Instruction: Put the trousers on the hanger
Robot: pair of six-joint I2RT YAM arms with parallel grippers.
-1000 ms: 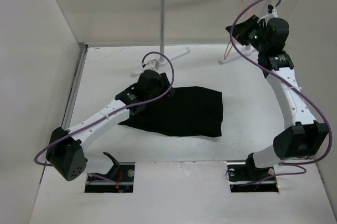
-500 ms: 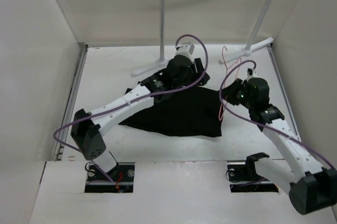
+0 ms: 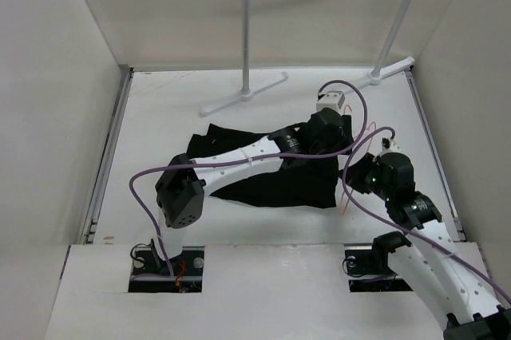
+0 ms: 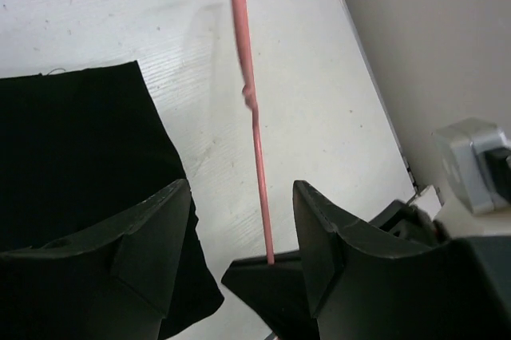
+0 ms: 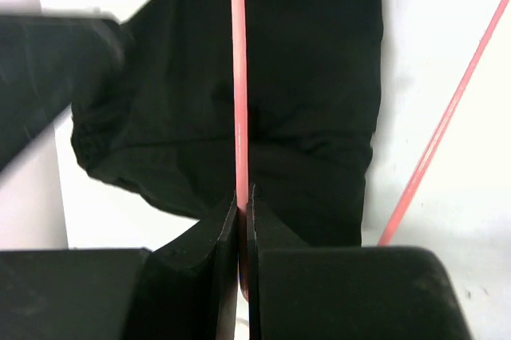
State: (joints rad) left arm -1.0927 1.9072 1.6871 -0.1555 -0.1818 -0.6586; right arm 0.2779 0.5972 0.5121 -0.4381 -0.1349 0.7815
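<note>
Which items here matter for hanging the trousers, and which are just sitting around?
Part of the job:
- trousers
- hanger
- right gripper, shut on the hanger
- left gripper, open

Just there:
- rail stand
- table

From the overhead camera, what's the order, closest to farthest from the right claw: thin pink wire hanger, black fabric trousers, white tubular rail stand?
1. Thin pink wire hanger, clamped in the right gripper.
2. Black fabric trousers, just left of it.
3. White tubular rail stand, far back.
</note>
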